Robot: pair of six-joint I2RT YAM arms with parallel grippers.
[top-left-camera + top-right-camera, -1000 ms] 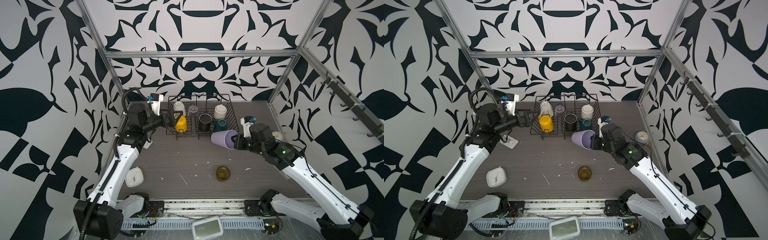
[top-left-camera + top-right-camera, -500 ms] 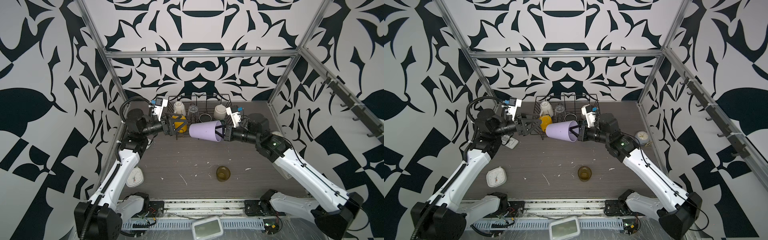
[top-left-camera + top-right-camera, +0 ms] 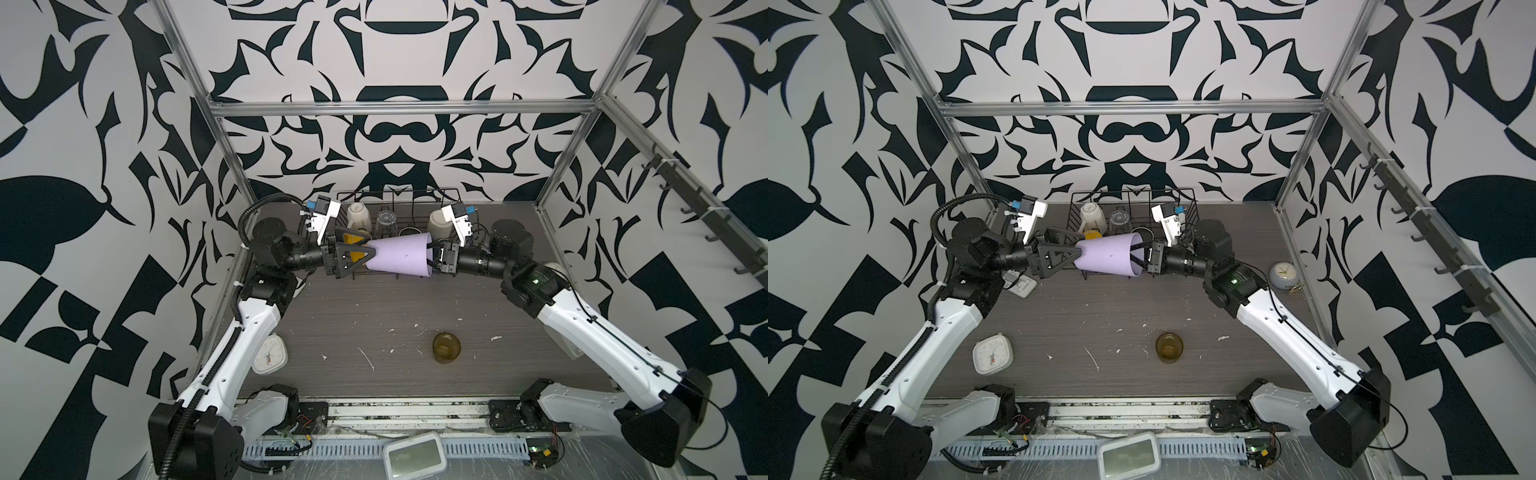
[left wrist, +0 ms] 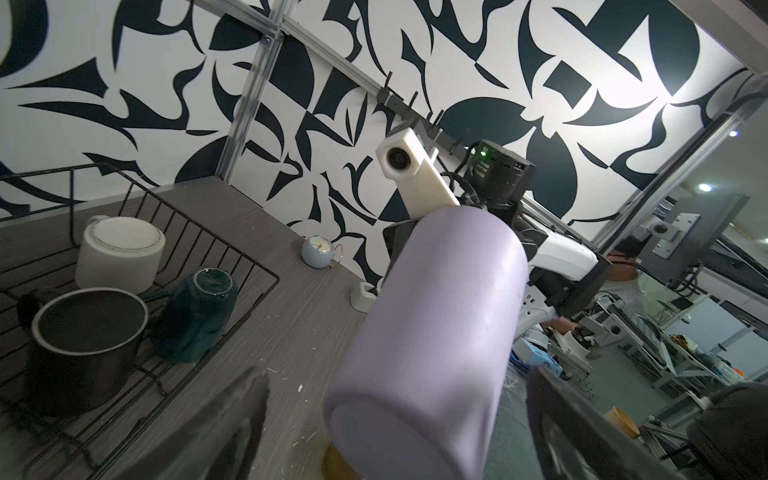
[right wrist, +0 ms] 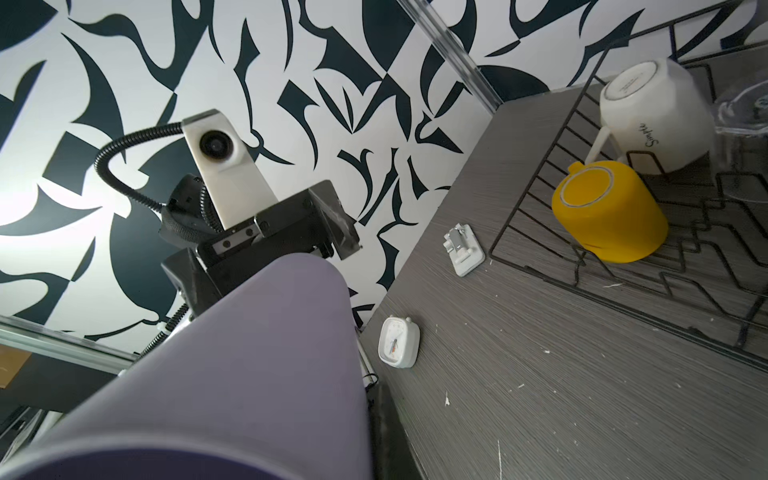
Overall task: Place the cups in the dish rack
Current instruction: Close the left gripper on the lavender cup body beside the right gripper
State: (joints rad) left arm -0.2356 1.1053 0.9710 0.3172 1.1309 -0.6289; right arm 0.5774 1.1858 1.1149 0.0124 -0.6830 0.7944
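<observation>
The lilac tumbler (image 3: pixel 401 253) (image 3: pixel 1111 253) hangs on its side above the table, in front of the black wire dish rack (image 3: pixel 415 195). My right gripper (image 3: pixel 432 259) is shut on its rim. From the other side my left gripper (image 3: pixel 371 246) stands open, its fingers either side of the tumbler's base (image 4: pixel 436 332) without touching. In the rack stand a faceted white mug (image 5: pixel 656 112), a clear glass (image 3: pixel 386 218), a yellow mug (image 5: pixel 611 212), a black mug (image 4: pixel 83 332), a teal mug (image 4: pixel 199 307) and a white mug (image 4: pixel 120 253). An amber glass (image 3: pixel 446 347) stands upright on the table.
A white square clock (image 3: pixel 271 355) lies near the left arm. At the right wall stands a round pale-blue clock (image 3: pixel 1283 274). A small white fixture (image 3: pixel 1019 284) sits left of the rack. A white device (image 3: pixel 413 457) lies beyond the front edge.
My right gripper has carried the tumbler up and to the left, turning it level. My left gripper has swung in from the rack's left side to bracket the tumbler's base.
</observation>
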